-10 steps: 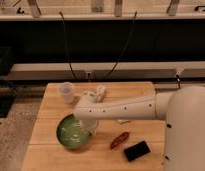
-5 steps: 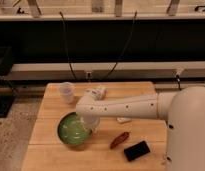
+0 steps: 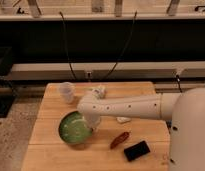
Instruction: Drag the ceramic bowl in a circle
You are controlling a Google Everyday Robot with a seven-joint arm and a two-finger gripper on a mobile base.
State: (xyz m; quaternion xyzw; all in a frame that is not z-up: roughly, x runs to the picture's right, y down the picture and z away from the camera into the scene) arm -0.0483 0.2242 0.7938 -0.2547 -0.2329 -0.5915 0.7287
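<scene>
Wooden tabletop [image 3: 51,140] is set in front of a dark wall with cables hung down it, nothing fancy. The ceramic bowl [image 3: 72,129] is parked front-left, and the tool [image 3: 91,123] is planted right at its right-hand rim, closed up tight. Whether the rim is actually pinched can't be made out, tbh. A clear cup [image 3: 67,92] is placed behind the bowl, with a reddish thing [image 3: 119,140] and a black slab [image 3: 136,150] off to its right.
</scene>
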